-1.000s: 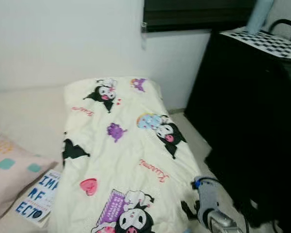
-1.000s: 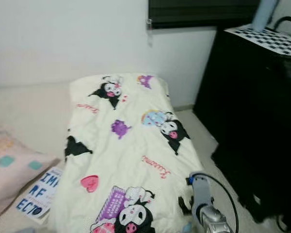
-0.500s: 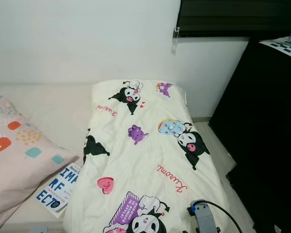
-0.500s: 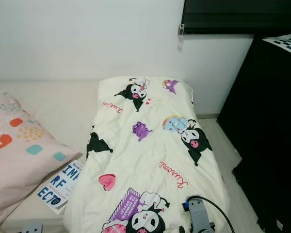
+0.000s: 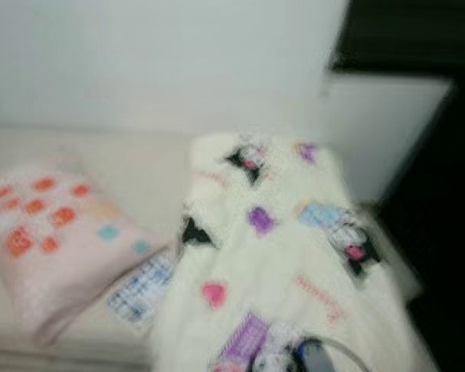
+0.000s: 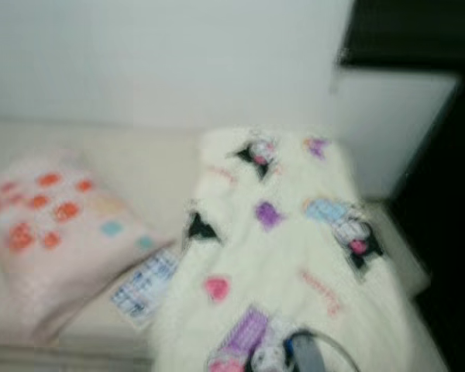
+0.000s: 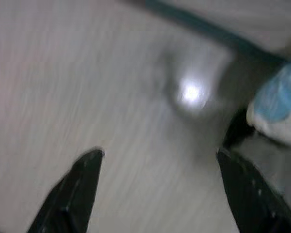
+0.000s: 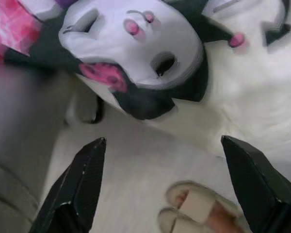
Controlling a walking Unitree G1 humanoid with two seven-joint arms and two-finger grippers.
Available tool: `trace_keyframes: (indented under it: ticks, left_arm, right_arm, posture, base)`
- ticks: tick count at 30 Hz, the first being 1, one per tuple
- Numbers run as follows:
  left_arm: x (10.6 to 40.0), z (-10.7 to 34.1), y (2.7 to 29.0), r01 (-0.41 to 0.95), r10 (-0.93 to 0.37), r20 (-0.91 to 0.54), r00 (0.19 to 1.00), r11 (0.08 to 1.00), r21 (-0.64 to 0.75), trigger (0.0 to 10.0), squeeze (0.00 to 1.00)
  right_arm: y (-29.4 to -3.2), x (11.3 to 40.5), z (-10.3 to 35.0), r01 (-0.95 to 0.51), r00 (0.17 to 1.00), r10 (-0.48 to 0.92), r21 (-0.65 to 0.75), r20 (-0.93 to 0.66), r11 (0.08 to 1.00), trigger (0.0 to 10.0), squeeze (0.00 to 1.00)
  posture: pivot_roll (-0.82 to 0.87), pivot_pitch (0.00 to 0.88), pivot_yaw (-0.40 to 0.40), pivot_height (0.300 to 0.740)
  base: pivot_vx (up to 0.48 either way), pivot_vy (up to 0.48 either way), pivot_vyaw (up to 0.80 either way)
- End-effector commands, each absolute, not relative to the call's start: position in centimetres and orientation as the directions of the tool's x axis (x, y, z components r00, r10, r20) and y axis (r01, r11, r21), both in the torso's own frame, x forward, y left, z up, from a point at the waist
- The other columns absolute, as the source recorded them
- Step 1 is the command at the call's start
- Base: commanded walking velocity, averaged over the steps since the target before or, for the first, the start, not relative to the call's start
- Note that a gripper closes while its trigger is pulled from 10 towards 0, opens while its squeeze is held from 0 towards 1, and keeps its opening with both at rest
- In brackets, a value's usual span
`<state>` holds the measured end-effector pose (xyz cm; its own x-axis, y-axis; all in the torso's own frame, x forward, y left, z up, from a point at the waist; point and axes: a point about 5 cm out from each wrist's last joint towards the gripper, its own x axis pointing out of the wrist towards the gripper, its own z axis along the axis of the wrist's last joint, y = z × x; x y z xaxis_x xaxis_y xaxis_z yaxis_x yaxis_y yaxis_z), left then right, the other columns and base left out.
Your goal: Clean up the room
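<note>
Both end effectors are spread wide, empty: left end effector [image 7: 157, 189] over pale floor [image 7: 87, 87], right end effector [image 8: 167, 187] over a cartoon blanket [image 5: 287, 263] beside a pillow [image 5: 54, 232].

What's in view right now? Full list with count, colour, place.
blanket: 1, cream with black, purple and pink cartoon prints, spread along the right half of the bed.
pillow: 1, pink with orange and teal spots, on the bed left of the blanket.
book: 1, white with dark blue print, lying between pillow and blanket; blurred.
bed: 1, beige, against the white wall.
cabinet: 1, black, right of the bed.
slipper: beige, on the floor below the blanket edge; count unclear.
left hand: open, over pale floor.
right hand: open, beside the blanket edge.
</note>
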<state>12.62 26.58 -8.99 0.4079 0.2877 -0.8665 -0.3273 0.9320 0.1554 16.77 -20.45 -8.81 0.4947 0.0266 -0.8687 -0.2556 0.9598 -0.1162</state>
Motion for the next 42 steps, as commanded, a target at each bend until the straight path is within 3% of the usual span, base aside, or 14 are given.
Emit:
trace_keyframes:
  ticks: [1, 17, 30, 42]
  left_arm:
    - [10.8, -9.6, 26.6, -0.321, 0.283, -0.894, 0.348, 0.932, 0.170, 10.0, 0.00]
    - [9.7, -9.9, 26.5, -0.309, 0.273, -0.903, 0.333, 0.936, 0.170, 10.0, 0.00]
    - [10.7, -9.7, 26.2, -0.283, 0.262, -0.896, 0.357, 0.945, 0.163, 10.0, 0.00]
    - [11.9, -10.1, 23.5, -0.259, 0.226, -0.896, 0.381, 0.957, 0.131, 10.0, 0.00]
  right_arm:
    - [-20.0, 16.5, -9.0, -0.266, 0.490, 0.038, -0.108, -0.871, 0.958, 10.0, 0.00]
    - [-20.0, 15.8, -9.3, -0.268, 0.475, 0.038, -0.104, -0.879, 0.958, 10.0, 0.00]
    - [-20.3, 15.9, -9.2, -0.282, 0.474, 0.041, -0.108, -0.880, 0.953, 10.0, 0.00]
    - [-20.1, 15.6, -9.3, -0.312, 0.463, 0.052, -0.107, -0.885, 0.944, 10.0, 0.00]
  posture:
    - [-0.13, 0.122, -0.059, 0.740]
    - [-0.13, 0.125, -0.058, 0.740]
    - [-0.13, 0.113, -0.054, 0.740]
    - [-0.13, 0.114, -0.057, 0.740]
  base:
    - [0.000, 0.000, 0.73]
    - [0.000, 0.000, 0.73]
    - [0.000, 0.000, 0.73]
    - [0.000, 0.000, 0.73]
